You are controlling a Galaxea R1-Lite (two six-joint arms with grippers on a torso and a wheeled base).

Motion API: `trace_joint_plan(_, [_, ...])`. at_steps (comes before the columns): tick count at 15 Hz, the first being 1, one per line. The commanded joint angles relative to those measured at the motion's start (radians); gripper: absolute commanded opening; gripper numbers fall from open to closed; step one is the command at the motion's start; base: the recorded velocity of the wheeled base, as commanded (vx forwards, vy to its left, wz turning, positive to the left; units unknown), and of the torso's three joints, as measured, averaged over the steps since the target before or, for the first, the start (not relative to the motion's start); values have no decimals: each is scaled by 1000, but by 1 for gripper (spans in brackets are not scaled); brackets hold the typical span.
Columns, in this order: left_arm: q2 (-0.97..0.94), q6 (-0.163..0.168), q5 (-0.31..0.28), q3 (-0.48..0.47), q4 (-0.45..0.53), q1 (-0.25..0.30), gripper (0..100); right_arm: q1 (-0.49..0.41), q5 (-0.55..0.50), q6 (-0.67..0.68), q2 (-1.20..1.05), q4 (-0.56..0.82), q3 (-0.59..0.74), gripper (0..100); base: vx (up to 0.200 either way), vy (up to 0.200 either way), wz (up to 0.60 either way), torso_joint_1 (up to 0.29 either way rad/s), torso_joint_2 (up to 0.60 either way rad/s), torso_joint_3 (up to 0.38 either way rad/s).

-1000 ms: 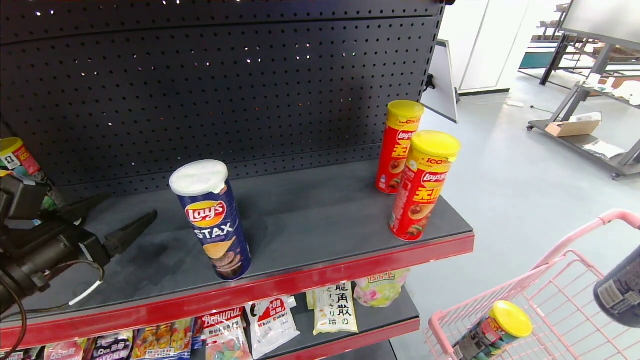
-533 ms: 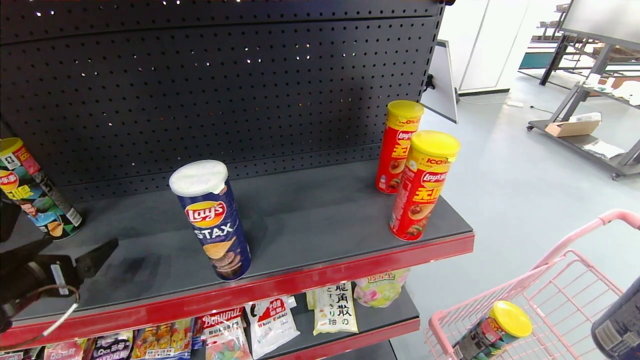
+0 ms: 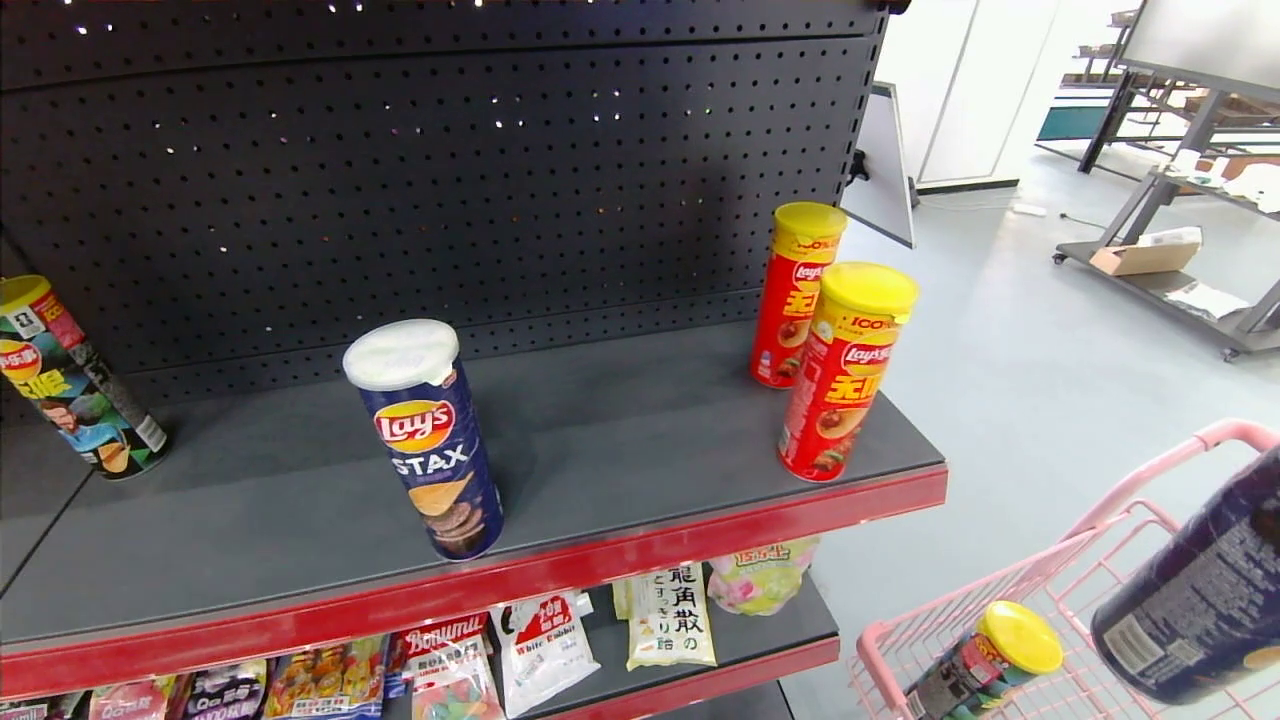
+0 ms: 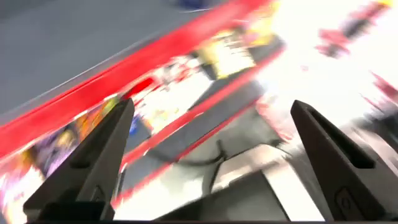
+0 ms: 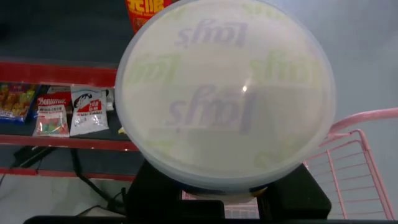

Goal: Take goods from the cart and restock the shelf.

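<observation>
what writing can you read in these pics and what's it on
Blue can: brand logo and name, large, on its side
Front red can, back red can: brand logo and characters
Left-end can: packaging print, partly turned away
Dark can over the cart: barcode and fine print, too small to read
Yellow-lidded can inside it: too small
Bags on the lower shelf: product names
No price tags or signs

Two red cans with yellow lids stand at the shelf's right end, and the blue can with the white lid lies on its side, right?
Not quite. In the head view the blue can stands upright on the shelf, not on its side. The two red cans do stand at the right end.
</observation>
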Motion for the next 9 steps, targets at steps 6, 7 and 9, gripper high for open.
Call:
trace_joint_plan(6, [-181, 4, 280, 117, -156, -94, 100, 5, 32, -4, 44, -24, 4, 0, 0, 0, 0, 0, 0, 0])
trace_joint_plan(7, [-176, 6, 280, 120, -156, -94, 100, 5, 34, -3, 46, -25, 0, 0, 0, 0, 0, 0, 0, 0])
trace_joint_plan(9, [-173, 6, 280, 131, -159, -94, 100, 5, 35, -3, 48, -25, -1, 0, 0, 0, 300, 1, 1, 4])
